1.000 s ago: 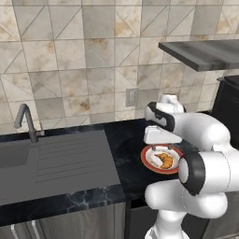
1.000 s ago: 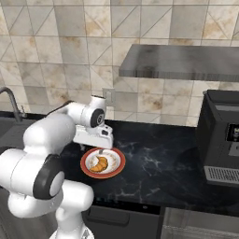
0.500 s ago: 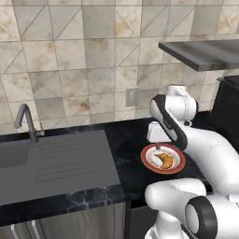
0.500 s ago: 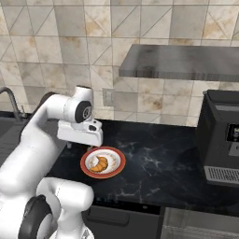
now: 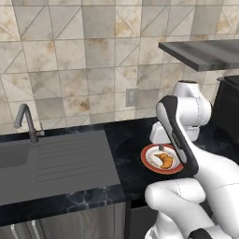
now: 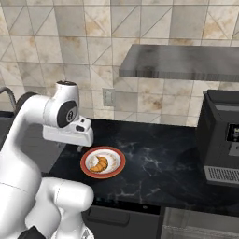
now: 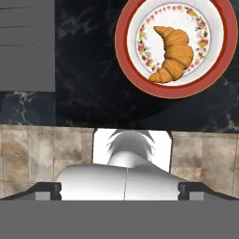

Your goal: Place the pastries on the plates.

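The red-rimmed plate (image 6: pixel 102 162) sits on the dark marble counter (image 6: pixel 158 163), just right of the grey sink drainboard (image 5: pixel 70 158). The golden croissant (image 6: pixel 98 164) lies on the plate's pale centre, curved, and nothing grips it. Above the plate's far left edge hangs the gripper (image 6: pixel 80 148), clear of both plate and pastry; whether its fingers are spread or pressed together I cannot tell. Farther right stands a black coffee machine (image 6: pixel 219 133), with the tiled wall (image 5: pixel 84 65) behind.

Beige tiled wall (image 5: pixel 70 70) is seen behind black marble desk (image 6: pixel 158 161); grey sink (image 5: pixel 46 161) with faucet (image 5: pixel 28 122) left, coffee machine (image 6: pixel 219 135) right.
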